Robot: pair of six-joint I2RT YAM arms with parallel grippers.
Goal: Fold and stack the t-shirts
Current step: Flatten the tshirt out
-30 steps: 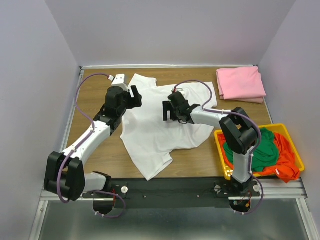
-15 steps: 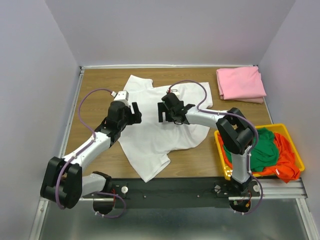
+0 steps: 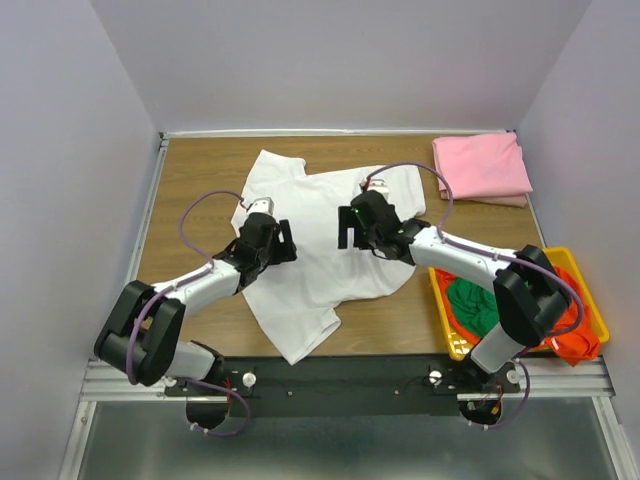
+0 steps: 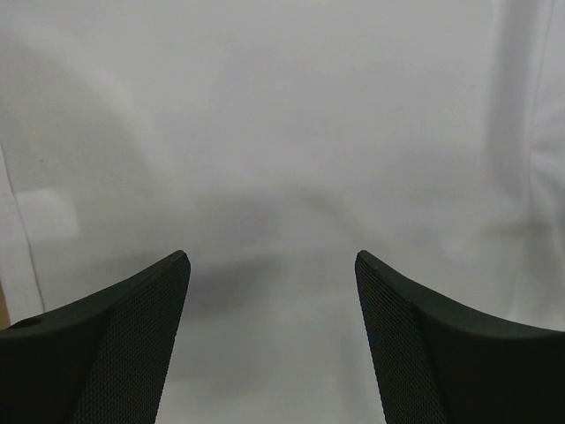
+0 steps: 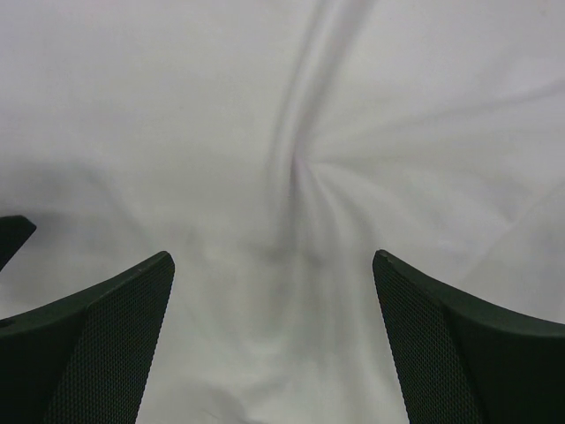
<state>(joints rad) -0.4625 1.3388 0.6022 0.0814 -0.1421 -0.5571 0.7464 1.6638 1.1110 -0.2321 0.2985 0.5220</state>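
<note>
A white t-shirt lies spread and wrinkled across the middle of the table. My left gripper is open and empty just above its left part; the shirt fills the left wrist view. My right gripper is open and empty above its middle, over a puckered fold. A folded pink t-shirt lies at the back right. Green and orange t-shirts sit bunched in the yellow basket.
The basket stands at the right front edge, partly under my right arm. The wooden table is bare on the left and at the back. Grey walls close in the back and both sides.
The left gripper has moved toward the front over the white shirt and slightly right, the right one slightly right. The shirt has shifted a little.
</note>
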